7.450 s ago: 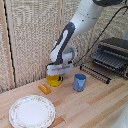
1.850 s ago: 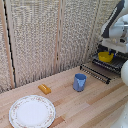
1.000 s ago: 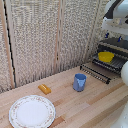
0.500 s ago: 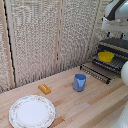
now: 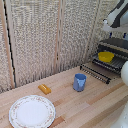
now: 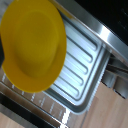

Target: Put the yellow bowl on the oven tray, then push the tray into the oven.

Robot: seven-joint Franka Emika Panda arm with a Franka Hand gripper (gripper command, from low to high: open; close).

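Backdrop: woven reed screens (image 5: 45,35) stand behind a pale wooden bench (image 5: 95,102).
Exterior view, oven: the oven (image 5: 116,50) sits at the exterior view's right edge, its dark front open and partly cut off by the frame.
Exterior view, dish: the yellow dish (image 5: 105,57) rests on the baking sheet (image 5: 111,62) inside the oven's mouth, upright, near the sheet's front part.
Exterior view, rack: a slotted metal rack (image 5: 95,71) juts out low in front of the oven, toward the cup.
Exterior view, arm: the white and black arm (image 5: 118,16) hangs above the oven at the top right corner; the claw itself is in frame here.
Exterior view, other things: a blue cup (image 5: 79,82) stands mid-bench, an orange block (image 5: 44,89) lies to its left in this view, and a white patterned plate (image 5: 32,111) sits near the front edge; all three are well apart.
Exterior view, open room: bare wood lies between the cup and the rack.
Wrist view, dish: the yellow dish (image 6: 32,44) fills much of the picture, seen from above.
Wrist view, sheet: the ribbed silver tray floor (image 6: 82,60) and its raised rim show beside the dish, detail the exterior view lacks.
Wrist view, claw: no fingers show, but it is released.
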